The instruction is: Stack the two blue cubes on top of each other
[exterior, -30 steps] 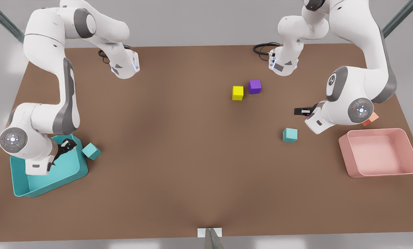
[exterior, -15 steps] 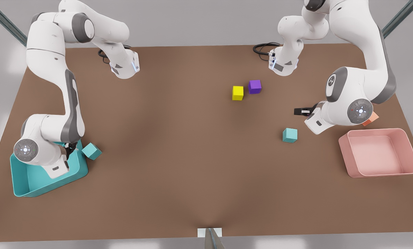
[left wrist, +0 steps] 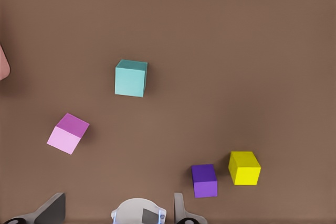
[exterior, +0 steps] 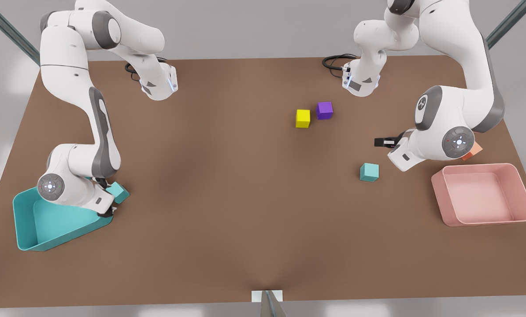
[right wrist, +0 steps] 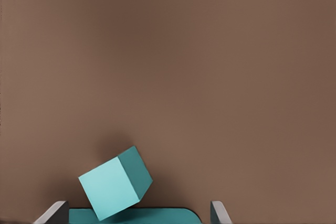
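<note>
One blue cube lies on the brown table at the front view's right. My left gripper hovers just beyond it, open and holding nothing. The other blue cube sits at the front view's left, right beside the teal bin's corner and turned at an angle. My right gripper hangs over the bin's rim next to this cube, open, its wrist covering part of the cube in the front view.
The teal bin stands at the front view's left, a pink bin at its right. A yellow cube and a purple cube sit mid-table. A pink cube lies near the left arm.
My right gripper has swung from over the teal bin toward the blue cube at the bin's corner. The left arm and all the cubes have stayed put.
</note>
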Controlling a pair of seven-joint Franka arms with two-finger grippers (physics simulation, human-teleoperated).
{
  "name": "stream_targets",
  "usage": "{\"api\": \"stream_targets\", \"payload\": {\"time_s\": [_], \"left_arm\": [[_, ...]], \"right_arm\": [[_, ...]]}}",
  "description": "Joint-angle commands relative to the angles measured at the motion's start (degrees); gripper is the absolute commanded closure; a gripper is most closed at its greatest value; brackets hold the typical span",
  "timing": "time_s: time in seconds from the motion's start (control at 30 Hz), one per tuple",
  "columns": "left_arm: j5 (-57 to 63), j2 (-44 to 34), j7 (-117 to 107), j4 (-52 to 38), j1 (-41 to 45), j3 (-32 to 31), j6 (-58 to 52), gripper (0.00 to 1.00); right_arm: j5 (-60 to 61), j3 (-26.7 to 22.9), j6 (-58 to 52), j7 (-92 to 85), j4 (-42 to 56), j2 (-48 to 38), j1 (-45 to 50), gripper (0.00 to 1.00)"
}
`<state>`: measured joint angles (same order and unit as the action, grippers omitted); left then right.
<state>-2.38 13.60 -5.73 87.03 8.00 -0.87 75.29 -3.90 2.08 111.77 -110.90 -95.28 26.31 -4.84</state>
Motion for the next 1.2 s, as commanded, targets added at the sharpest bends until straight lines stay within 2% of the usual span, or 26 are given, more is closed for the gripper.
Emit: {"api": "stream_targets", "payload": {"time_s": [0.0, 0.27, 0.47, 1.17], "left_arm": [[0.10, -0.06, 0.02, -0.02, 0.00, -0.01, -0.05, 0.00], [0.10, 0.20, 0.02, 0.15, -0.09, -0.01, -0.14, 0.00], [0.10, 0.11, 0.02, 0.15, -0.09, -0.01, -1.02, 0.00], [0.10, 0.29, 0.02, 0.33, -0.44, -0.01, -0.93, 0.00]], "right_arm": [[0.47, -0.14, 2.05, -38.87, -1.40, -0.47, -0.08, 0.00], [0.47, -0.32, 11.45, -40.45, -10.36, -2.93, -2.10, 0.00], [1.35, -0.41, 17.95, -40.36, -13.35, -2.49, -4.30, 0.00], [3.20, -0.49, 23.58, -39.75, -18.01, -1.26, -6.23, 0.00]]}}
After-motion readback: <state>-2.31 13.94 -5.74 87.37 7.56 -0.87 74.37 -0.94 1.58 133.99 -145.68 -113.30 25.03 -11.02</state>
